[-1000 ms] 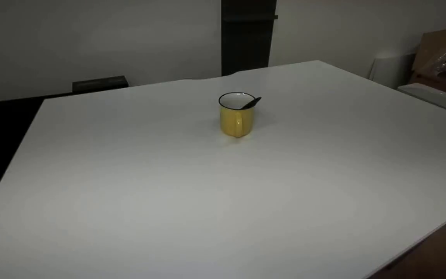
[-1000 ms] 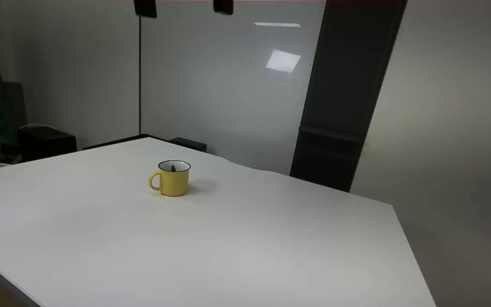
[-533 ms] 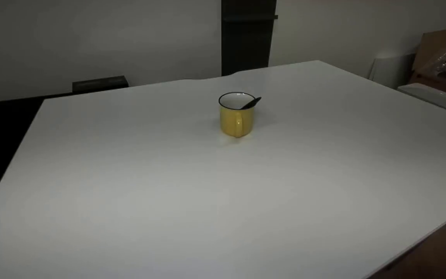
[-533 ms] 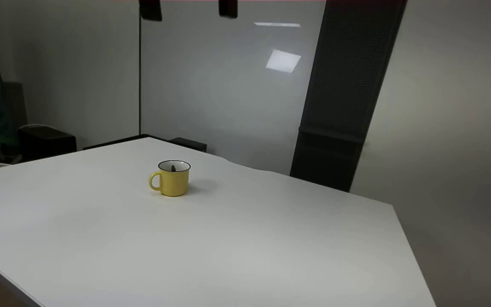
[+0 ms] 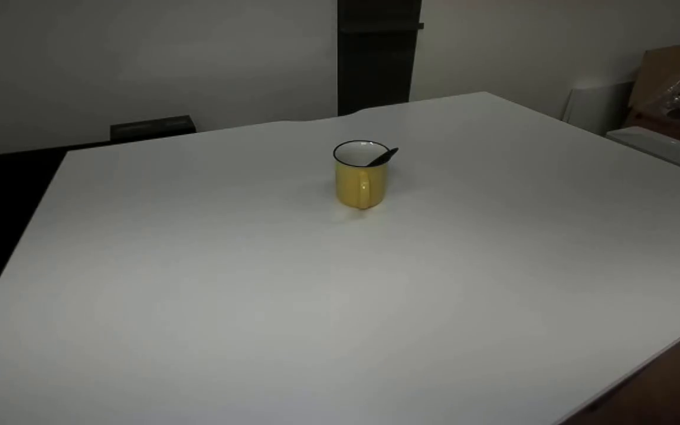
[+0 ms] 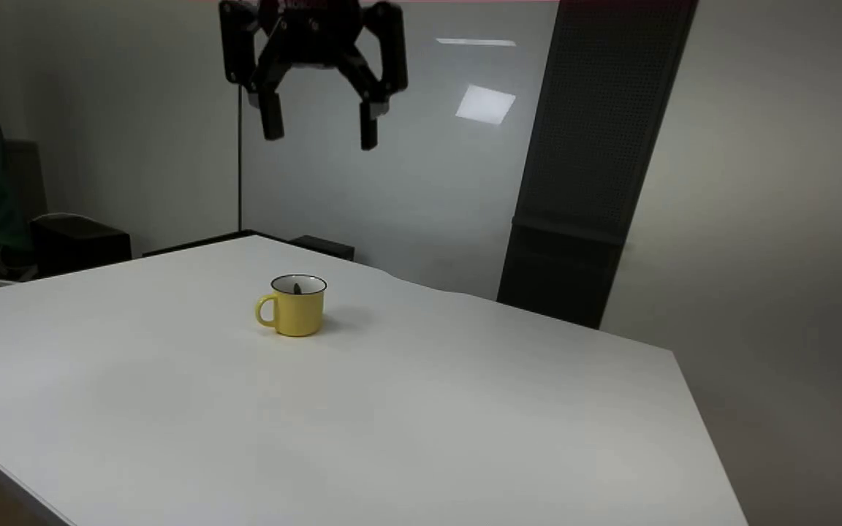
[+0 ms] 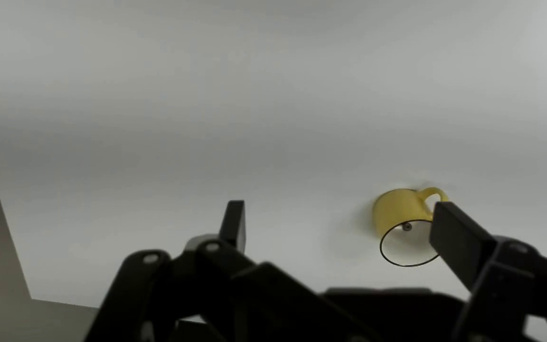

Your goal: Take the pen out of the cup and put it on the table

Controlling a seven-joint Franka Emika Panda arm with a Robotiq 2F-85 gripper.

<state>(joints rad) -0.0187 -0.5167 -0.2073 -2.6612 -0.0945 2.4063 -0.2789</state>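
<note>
"Below the jaws, what have we got?"

"The yellow cup, upright on the white table. In an exterior view the gripper hangs well above it, fingers pointing down."

"How do the jaws stand?"

"Released, spread wide, with a broad gap between the fingertips. Through it the wrist view shows the table and most of the cup."

"So the cup's midway between them?"

"From that view, no: it sits far nearer the finger on the right side, which hides a bit of the rim and the handle. The opposite finger is well apart from it."

"And the pen?"

"Under the jaws as well, in the cup. In an exterior view it's tilted, its dark end poking out past the rim. From the wrist it shows as what looks like a small round end, seen head-on in the cup's mouth."

"Anything behind the jaws?"

"A pale wall, in an exterior view, with a tall dark panel off to the right of the gripper. A black box shows lower, to the left."
</note>
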